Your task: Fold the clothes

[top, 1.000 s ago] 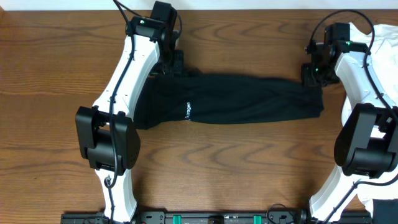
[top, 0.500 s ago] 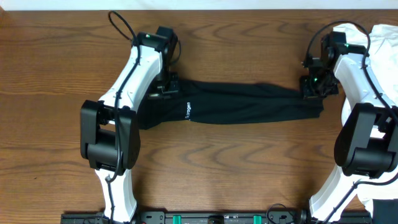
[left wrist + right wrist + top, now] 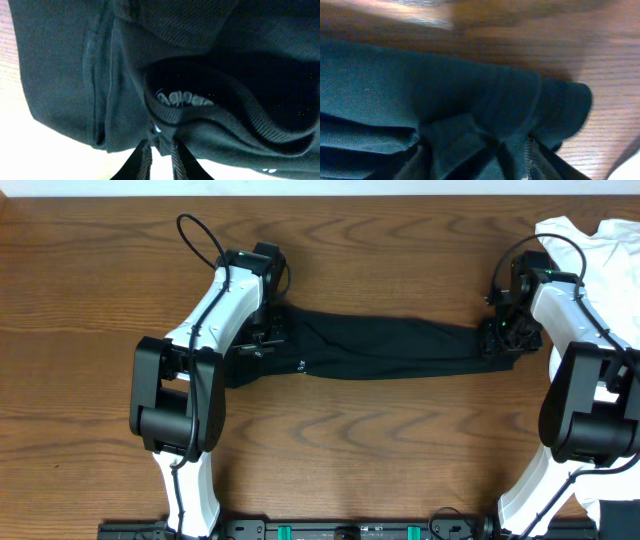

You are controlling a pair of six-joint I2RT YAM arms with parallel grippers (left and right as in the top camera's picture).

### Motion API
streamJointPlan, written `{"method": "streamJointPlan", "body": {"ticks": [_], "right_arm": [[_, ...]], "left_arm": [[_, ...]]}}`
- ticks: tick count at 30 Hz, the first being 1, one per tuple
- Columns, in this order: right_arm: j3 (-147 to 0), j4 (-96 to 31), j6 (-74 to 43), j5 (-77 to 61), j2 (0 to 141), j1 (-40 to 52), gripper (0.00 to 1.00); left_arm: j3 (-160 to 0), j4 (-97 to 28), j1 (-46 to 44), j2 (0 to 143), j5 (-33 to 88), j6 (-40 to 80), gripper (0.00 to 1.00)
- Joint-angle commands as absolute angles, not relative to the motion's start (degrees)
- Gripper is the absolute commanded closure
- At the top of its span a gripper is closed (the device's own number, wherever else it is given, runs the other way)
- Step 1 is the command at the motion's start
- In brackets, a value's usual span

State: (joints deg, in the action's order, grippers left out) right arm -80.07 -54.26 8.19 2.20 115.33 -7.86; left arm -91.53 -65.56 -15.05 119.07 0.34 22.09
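The clothes, a black shirt (image 3: 390, 350), lie on the wooden table as a long bunched band between my two grippers. A small white logo (image 3: 300, 363) shows near its left end. My left gripper (image 3: 262, 340) is at the collar end. In the left wrist view its jaws (image 3: 161, 142) stand a narrow slit apart, with a fold of collar fabric (image 3: 225, 50) still between the tips. My right gripper (image 3: 497, 338) is at the shirt's right end. Its fingers (image 3: 472, 150) are spread wide, and bunched black fabric (image 3: 420, 85) lies loose between them.
A white shirt (image 3: 600, 250) is piled at the table's far right, close behind the right arm; a white corner (image 3: 627, 172) shows in the right wrist view. Bare wooden table (image 3: 380, 450) lies in front of and behind the black band.
Both grippers have come toward the front of the table, pulling the shirt into a narrower band. Both were shut on the fabric and have parted, the right one widely.
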Motion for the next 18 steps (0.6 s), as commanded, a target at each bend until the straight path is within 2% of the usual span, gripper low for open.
{"method": "streamJointPlan", "body": {"ticks": [1,4,9,12,14,16,17,18], "right_arm": [[-80.99,-54.52,7.33,1.85,113.99,-8.71,0.37],[-83.81,-56.55,7.35,-5.91,113.97,-8.56,0.32],[-89.6,-60.69,8.01,-17.72,113.34,-8.56,0.3],[-90.78,-61.43,8.01,-23.79,112.36,-8.56,0.34],[-90.74,-61.8,7.99,-25.36,112.27,-8.49,0.43],[-89.89,-61.43,8.03,-25.3,112.36,-8.27,0.7],[-89.17,-60.8,8.03,-25.32,112.36,-8.14,0.82],[-88.53,-60.29,8.03,-25.32,112.38,-7.97,0.89]], "left_arm": [[-92.25,-65.8,-14.81,118.28,-0.91,22.39,0.83],[-94.04,-65.56,-14.81,115.59,-0.38,22.5,0.83],[-94.52,-62.87,-14.83,107.59,1.06,22.83,0.67],[-94.52,-61.87,-14.83,104.2,1.06,22.83,0.59],[-94.52,-61.69,-14.83,103.59,1.08,22.81,0.59],[-94.06,-60.88,-14.83,103.94,2.39,22.55,0.6],[-93.49,-59.61,-14.83,104.36,4.27,22.11,0.66],[-92.97,-58.11,-14.87,104.84,6.24,21.45,0.71]]}}
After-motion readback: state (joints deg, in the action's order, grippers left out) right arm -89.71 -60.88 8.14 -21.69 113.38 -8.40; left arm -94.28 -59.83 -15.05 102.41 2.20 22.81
